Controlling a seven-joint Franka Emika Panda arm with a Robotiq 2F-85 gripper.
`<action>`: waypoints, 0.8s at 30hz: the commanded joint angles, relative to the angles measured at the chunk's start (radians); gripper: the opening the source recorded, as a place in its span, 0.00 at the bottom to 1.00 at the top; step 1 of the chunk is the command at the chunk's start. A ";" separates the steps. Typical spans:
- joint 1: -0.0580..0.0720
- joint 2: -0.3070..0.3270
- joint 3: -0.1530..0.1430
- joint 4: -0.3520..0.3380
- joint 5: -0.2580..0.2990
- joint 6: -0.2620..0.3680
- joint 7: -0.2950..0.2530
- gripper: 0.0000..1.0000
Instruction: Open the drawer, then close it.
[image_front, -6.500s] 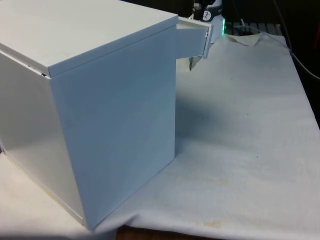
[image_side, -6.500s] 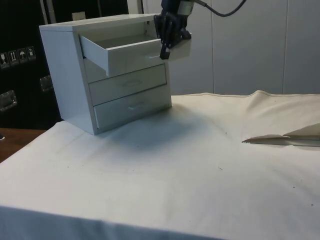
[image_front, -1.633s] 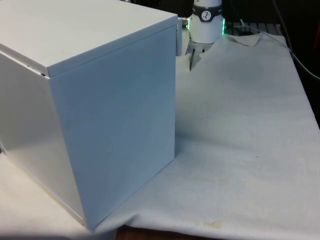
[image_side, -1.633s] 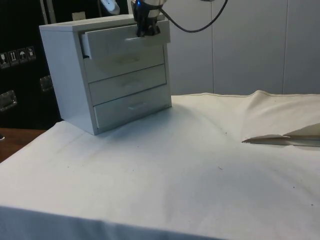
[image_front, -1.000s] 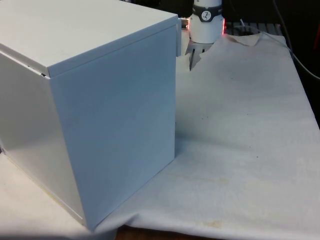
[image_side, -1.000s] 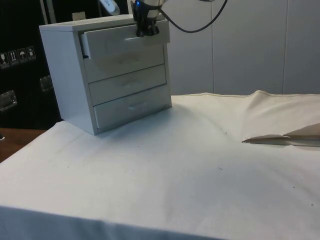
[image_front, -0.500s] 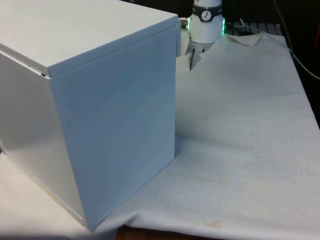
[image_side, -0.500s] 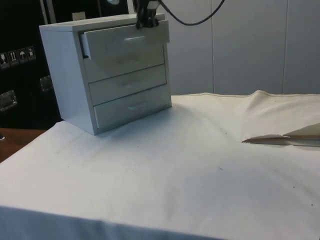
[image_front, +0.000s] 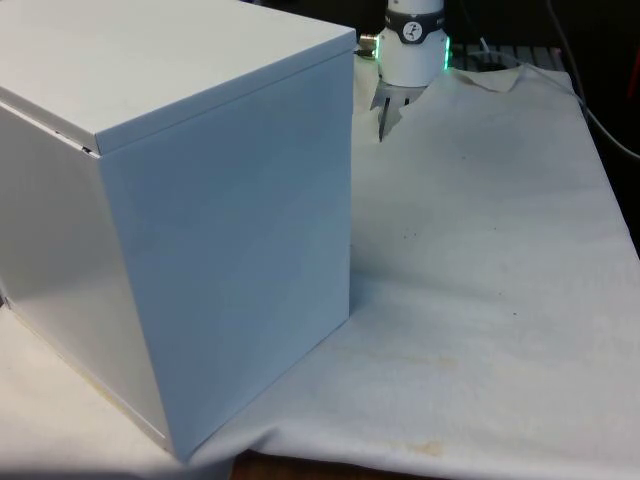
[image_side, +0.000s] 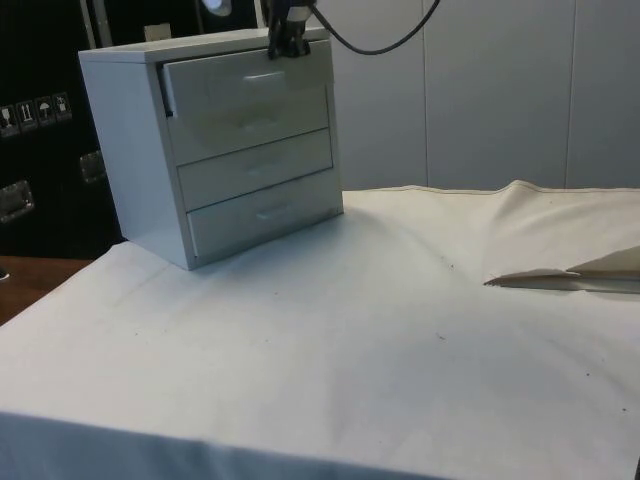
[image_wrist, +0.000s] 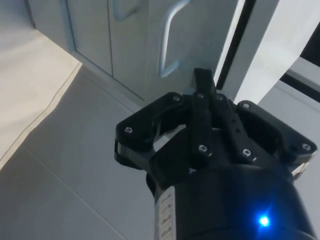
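So the top drawer (image_side: 248, 90) is basically back in now. A few seconds ago it was pulled way out with the gripper hanging on the front, then it got pushed most of the way home, and in the last half second that leftover bit of overhang at the near edge has shrunk again. In the side view its face sits close to in line with the three drawers below it, maybe still a hair proud at the corner, hard to call. From the front view the little sliver of drawer that used to stick out past the chest of drawers (image_front: 225, 215) is gone, and there's just the cabinet's plain side. The gripper (image_side: 288, 45) has also crept upward, so it's now sitting up by the top edge of the drawer front instead of at the handle (image_wrist: 168, 42). In the wrist view the fingers (image_wrist: 202, 107) look pressed together with nothing between them, and the handle is out ahead of them, not touching. My read: open part is done, close part is pretty much done too, and the arm is still pushing at the drawer front. Chest sits at one end of the cloth-covered worktop (image_side: 400, 330), drawers facing away from the front camera.
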 joint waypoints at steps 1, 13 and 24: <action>-0.004 0.014 -0.004 0.017 -0.008 0.011 0.008 0.00; -0.001 0.037 -0.013 0.053 -0.007 0.003 0.035 0.00; 0.007 -0.044 -0.003 -0.002 -0.010 -0.026 0.036 0.00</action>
